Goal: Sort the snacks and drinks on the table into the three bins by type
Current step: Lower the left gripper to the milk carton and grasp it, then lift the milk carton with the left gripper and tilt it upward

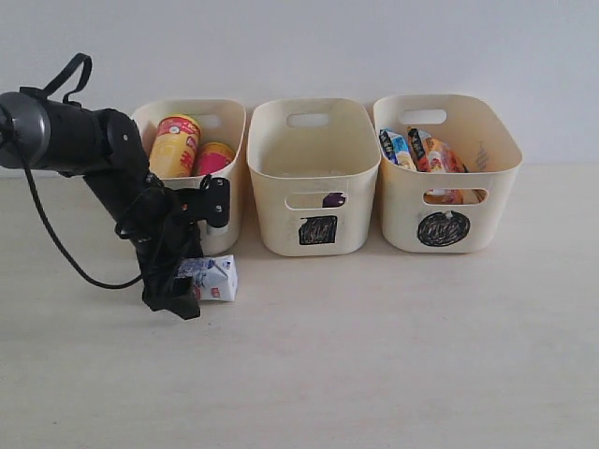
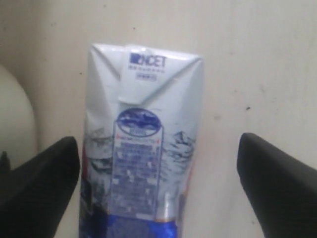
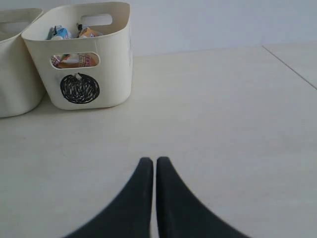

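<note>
Matte black arm (image 1: 94, 140), looping black cable (image 1: 80, 275), 2 tapered black jaws.

three bins stand side by side along the back of the table (image 1: 421, 355). two chip tubes (image 1: 175, 145) stand together in the left bin (image 1: 231, 126). a small carton (image 1: 334, 199) sits low in the middle bin (image 1: 281, 159), showing through its handle slot. the crinkly bags (image 1: 435, 152) are packed in the right bin (image 1: 496, 159). the milk carton (image 1: 211, 278) lies on the table just in front of the left bin, between the parted fingers of the left gripper (image 2: 158, 168).
</note>
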You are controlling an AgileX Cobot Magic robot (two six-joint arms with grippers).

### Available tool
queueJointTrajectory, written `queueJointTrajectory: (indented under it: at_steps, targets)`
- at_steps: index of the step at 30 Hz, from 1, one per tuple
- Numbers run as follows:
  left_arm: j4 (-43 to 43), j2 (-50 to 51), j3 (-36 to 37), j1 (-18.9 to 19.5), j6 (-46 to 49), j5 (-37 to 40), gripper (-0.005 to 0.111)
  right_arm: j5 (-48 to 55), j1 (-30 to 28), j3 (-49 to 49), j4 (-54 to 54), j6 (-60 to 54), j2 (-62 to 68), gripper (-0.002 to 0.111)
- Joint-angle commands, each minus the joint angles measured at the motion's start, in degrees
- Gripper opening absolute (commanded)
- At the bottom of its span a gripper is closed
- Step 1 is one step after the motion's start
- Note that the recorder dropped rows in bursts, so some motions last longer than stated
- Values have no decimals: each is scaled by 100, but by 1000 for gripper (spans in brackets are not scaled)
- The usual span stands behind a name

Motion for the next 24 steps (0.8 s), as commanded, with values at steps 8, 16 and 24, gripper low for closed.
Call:
queueJointTrajectory:
  at_steps: [8, 16, 24]
  targets:
    - [46, 3, -42, 17, 54, -282, 5, -45, 14, 25, -5, 3, -30, 0]
    - [74, -262, -55, 17, 31, -397, 4, -45, 14, 25, -5, 3, -30, 0]
    - [43, -591, -55, 17, -37, -154, 4, -45, 14, 25, -5, 3, -30, 0]
